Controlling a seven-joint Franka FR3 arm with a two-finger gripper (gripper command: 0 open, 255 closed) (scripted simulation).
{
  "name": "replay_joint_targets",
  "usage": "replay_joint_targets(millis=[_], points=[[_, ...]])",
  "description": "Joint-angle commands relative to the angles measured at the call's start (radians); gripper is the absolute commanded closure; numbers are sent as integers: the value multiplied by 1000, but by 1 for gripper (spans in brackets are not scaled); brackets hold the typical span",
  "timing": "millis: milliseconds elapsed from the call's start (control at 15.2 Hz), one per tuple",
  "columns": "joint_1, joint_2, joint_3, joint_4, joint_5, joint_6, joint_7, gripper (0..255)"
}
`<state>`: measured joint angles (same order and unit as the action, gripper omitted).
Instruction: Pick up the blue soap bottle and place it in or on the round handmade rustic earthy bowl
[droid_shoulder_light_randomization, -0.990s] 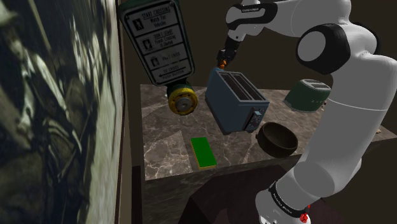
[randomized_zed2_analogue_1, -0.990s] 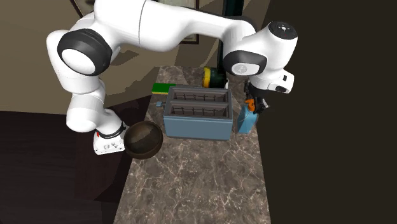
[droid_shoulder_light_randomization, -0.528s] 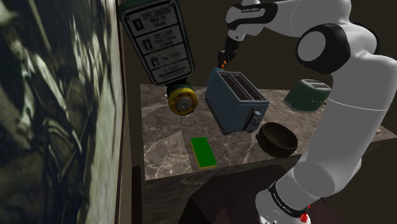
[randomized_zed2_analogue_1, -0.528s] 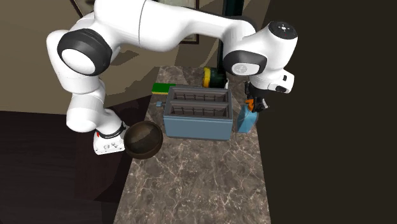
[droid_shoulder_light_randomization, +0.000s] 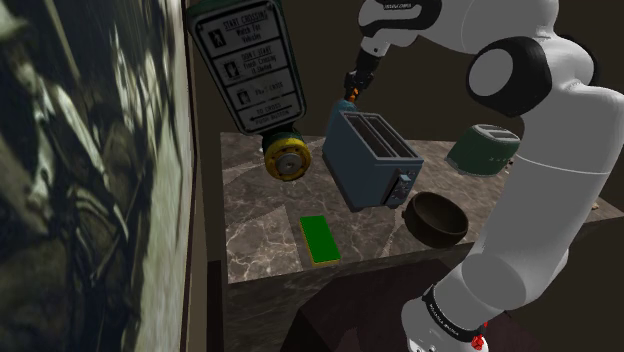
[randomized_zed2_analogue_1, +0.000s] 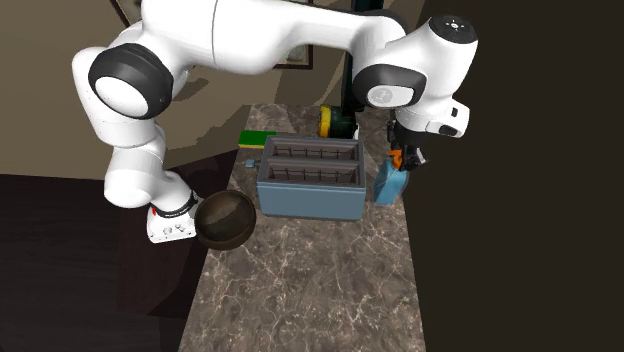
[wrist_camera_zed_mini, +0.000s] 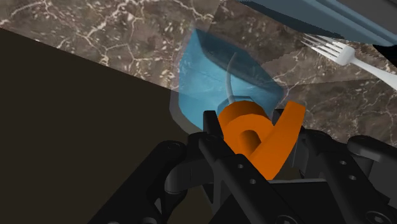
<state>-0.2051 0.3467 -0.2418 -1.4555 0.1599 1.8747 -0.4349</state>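
Item: blue soap bottle (randomized_zed2_analogue_1: 390, 184), gripped at its orange pump (wrist_camera_zed_mini: 257, 137), behind the toaster (randomized_zed2_analogue_1: 310, 178).

Location: far edge of the counter (randomized_zed2_analogue_1: 300, 280), just beside the toaster's end; I cannot tell whether the base is off the marble. Gripper (randomized_zed2_analogue_1: 404, 156): black fingers closed narrow on the pump head, bottle body hanging below. Orientation: long axis close to upright, pump end up into the gripper, base toward the counter. Handling note, my judgement: raise it straight until the base clears the toaster top, then carry it slowly across to the dark brown bowl (randomized_zed2_analogue_1: 224, 220), since a pump-held bottle may swing or slip; lower base first.
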Motion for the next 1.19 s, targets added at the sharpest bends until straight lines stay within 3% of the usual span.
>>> replay_joint_targets(millis=[0,1122], points=[[-1,0,-1,27,-1,-27,3,255],[-28,54,-3,339,8,-285,20,255]])
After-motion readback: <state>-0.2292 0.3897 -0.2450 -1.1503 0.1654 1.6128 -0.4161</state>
